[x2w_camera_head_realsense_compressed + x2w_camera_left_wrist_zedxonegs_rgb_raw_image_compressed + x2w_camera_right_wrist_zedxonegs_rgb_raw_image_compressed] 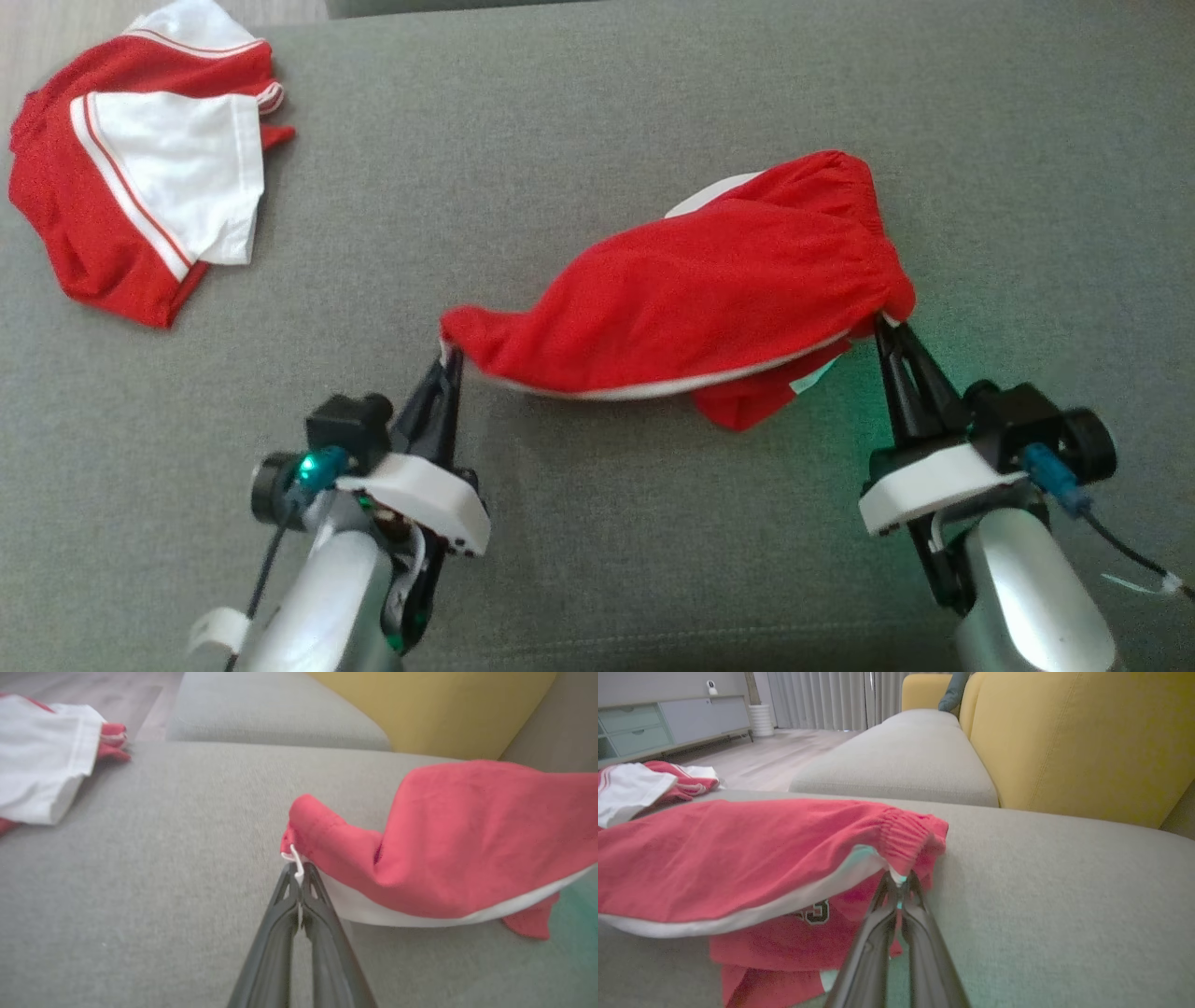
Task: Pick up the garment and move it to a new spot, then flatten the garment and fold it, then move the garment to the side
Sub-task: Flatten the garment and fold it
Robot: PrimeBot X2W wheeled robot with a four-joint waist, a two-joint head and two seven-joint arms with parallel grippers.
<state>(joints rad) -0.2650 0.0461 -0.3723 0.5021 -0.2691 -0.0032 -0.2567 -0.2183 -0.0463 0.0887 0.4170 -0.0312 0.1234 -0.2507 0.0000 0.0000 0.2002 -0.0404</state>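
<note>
Left gripper point(450, 362) pinched shut on a white-edged corner of the red shorts point(691, 294). Right gripper point(882, 329) pinched shut on their elastic waistband. Shorts hang stretched between the two, over mid-cushion point(579, 121). Jersey point(140, 187) lies folded over at the cushion's far left corner, well apart.

Left claw point(298, 871) clamping white hem of red garment point(467, 849), grey cushion point(163, 882) beneath

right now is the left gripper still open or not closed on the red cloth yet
No, the left gripper has its two dark fingers pressed together on the white-edged corner of the red garment.
</note>
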